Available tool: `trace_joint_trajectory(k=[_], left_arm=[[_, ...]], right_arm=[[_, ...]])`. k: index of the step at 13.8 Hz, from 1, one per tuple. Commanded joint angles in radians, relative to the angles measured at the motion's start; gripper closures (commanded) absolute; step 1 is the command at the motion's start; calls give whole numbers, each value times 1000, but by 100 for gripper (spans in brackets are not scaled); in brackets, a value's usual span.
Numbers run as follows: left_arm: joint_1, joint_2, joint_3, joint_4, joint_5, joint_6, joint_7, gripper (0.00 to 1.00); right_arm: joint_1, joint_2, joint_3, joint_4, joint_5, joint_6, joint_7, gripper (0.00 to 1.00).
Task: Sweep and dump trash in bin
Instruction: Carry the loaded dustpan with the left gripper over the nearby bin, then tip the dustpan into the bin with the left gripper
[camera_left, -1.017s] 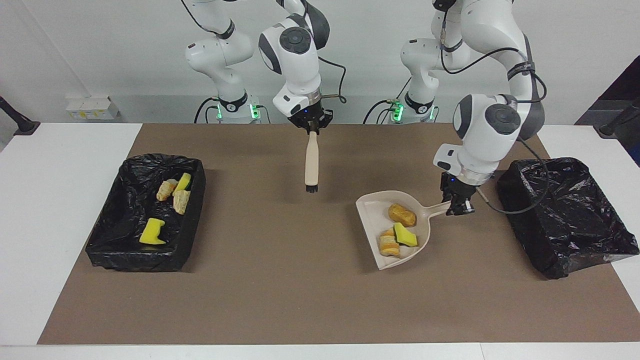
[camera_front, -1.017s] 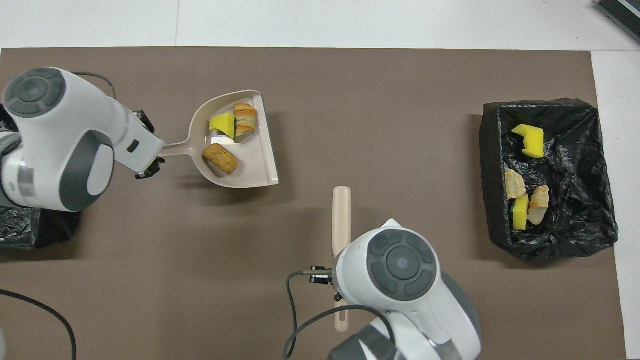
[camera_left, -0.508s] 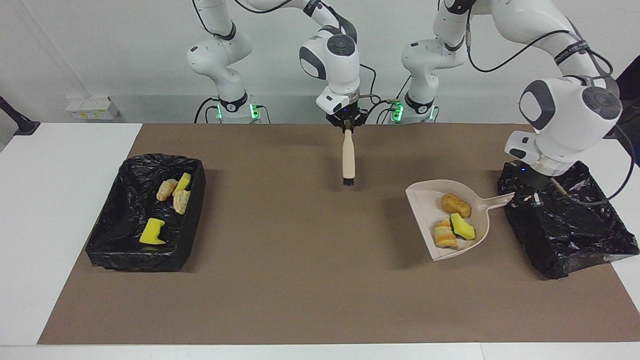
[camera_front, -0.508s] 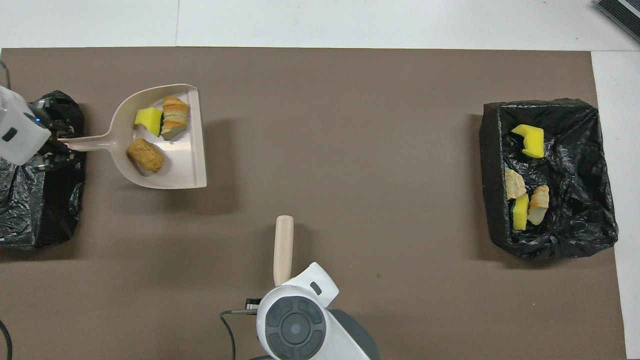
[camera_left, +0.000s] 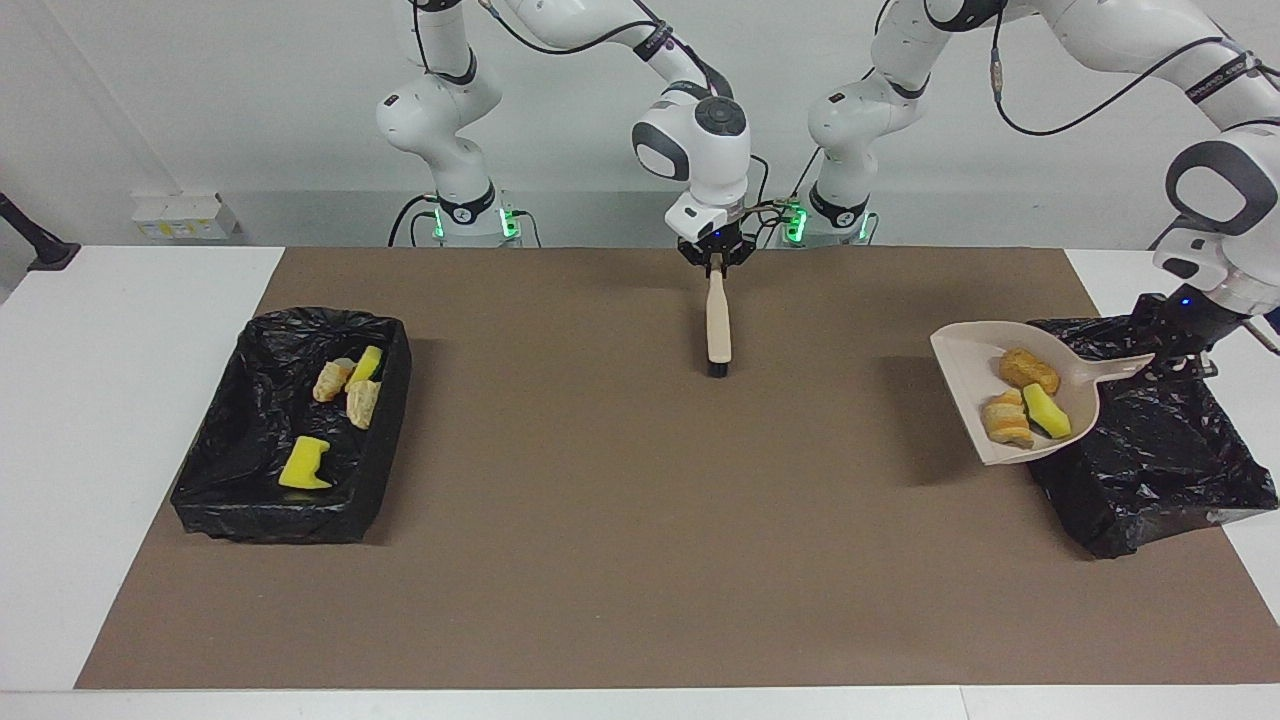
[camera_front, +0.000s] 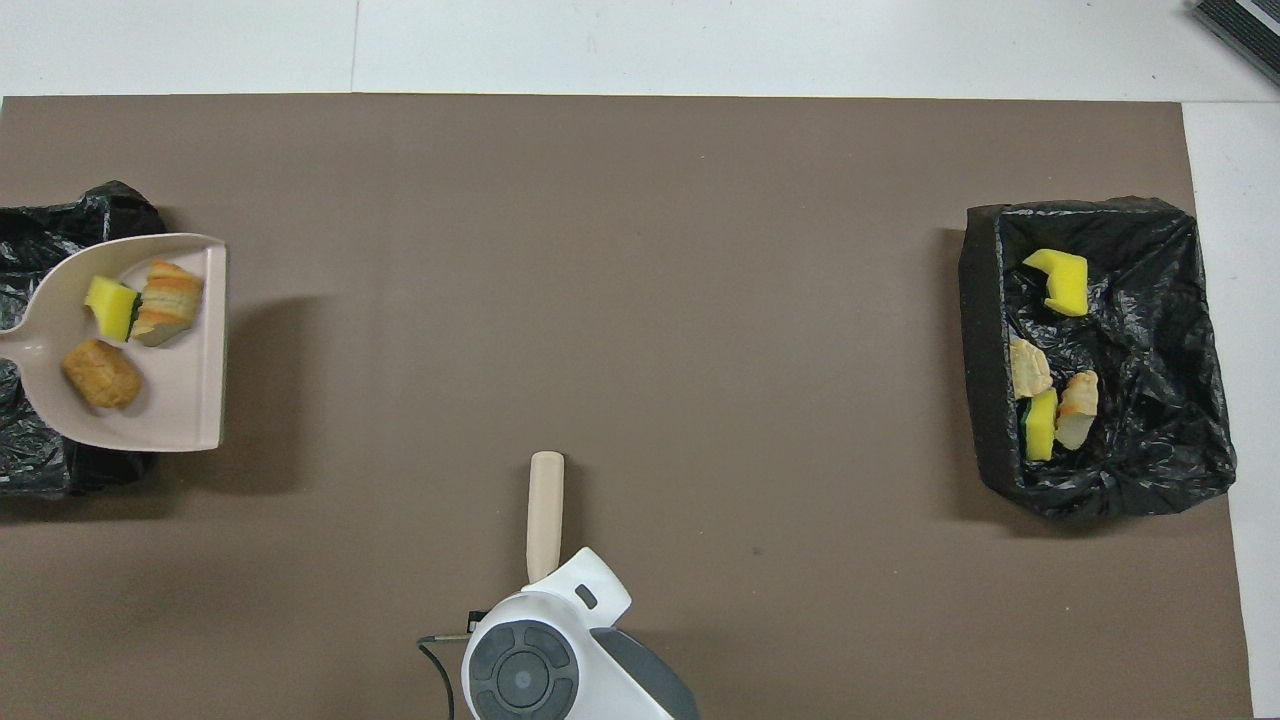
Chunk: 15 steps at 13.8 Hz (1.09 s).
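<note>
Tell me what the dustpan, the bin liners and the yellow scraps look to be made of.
Dustpan: likely moulded plastic, beige, smooth, matte. Bin liners: thin black plastic film, crinkled and glossy. Yellow scraps: apparently sponge foam, one with a dark green face.

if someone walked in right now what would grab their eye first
Probably the beige dustpan held in the air by the left gripper over the edge of the black-lined bin at the left arm's end, with three scraps on it. Next, the brush hanging from the right gripper over the robot's side of the mat, and four scraps in the other bin.
</note>
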Motion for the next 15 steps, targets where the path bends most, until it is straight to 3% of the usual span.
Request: trace_joint_trajectory(k=[1,5,6,9,15], left_arm=[[78,16,-4,92,-7,-45,120,100],[113,48,-6,177,128,-6,149,100],[107,64,-6,209,154,-6,137,100],[89,99,-7,257,316,24,64,100],[-32,90,-7,230,721,43,-261,100]], right_arm=[[-11,-5,5,-2,-18,-11,-2,100],[-23,-2,5,-12,-7,3,-29,96],[-23,-2,5,-14,-4,3,-40,82],[-23,-2,5,-14,0,3,-42,52],[-24,-1,5,-8,0,4,-37,41]])
